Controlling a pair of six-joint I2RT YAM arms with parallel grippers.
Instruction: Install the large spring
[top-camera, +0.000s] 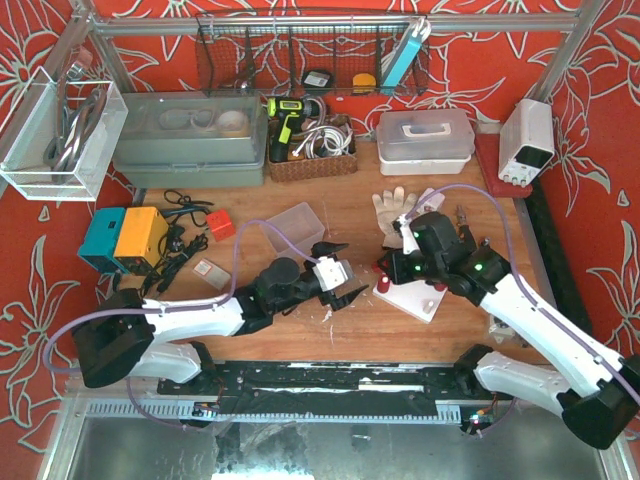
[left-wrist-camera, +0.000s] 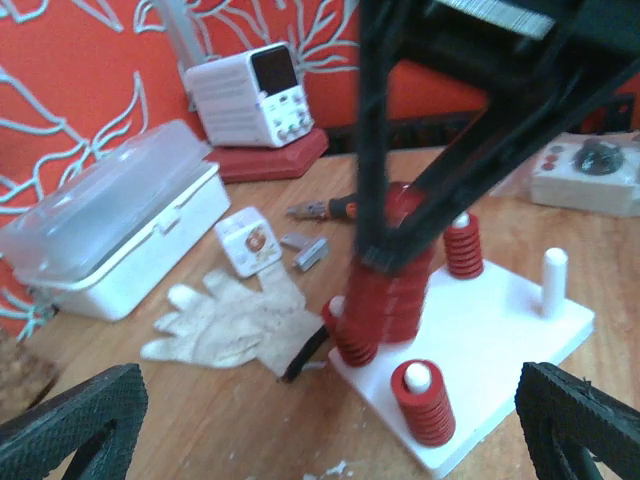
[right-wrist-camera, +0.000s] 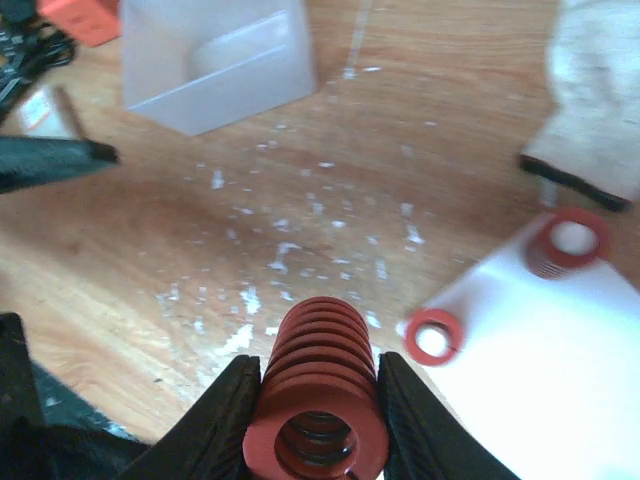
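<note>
Between my right jaws, gripped, is the large spring (right-wrist-camera: 318, 400), a red ribbed coil. Ahead stands a clear plastic tray (right-wrist-camera: 215, 65); right of them, a white board (right-wrist-camera: 560, 380) carries small red springs (right-wrist-camera: 541, 262). My left jaws are wide open.

The left end effector (left-wrist-camera: 325, 420) is wide open, its black fingertips at the two lower corners of the view. Between them, a white base plate (left-wrist-camera: 500, 340) lies on the worktop (left-wrist-camera: 200, 420). The right end effector (left-wrist-camera: 388, 262) hangs down from above and grips the large spring (left-wrist-camera: 395, 300) upright at the plate's left side. A small red spring (left-wrist-camera: 422, 405) sits on the near peg, with a second small spring (left-wrist-camera: 463, 248) behind it. One white peg (left-wrist-camera: 553, 280) is bare. A white glove (left-wrist-camera: 235, 322) lies just left of the plate.
</note>
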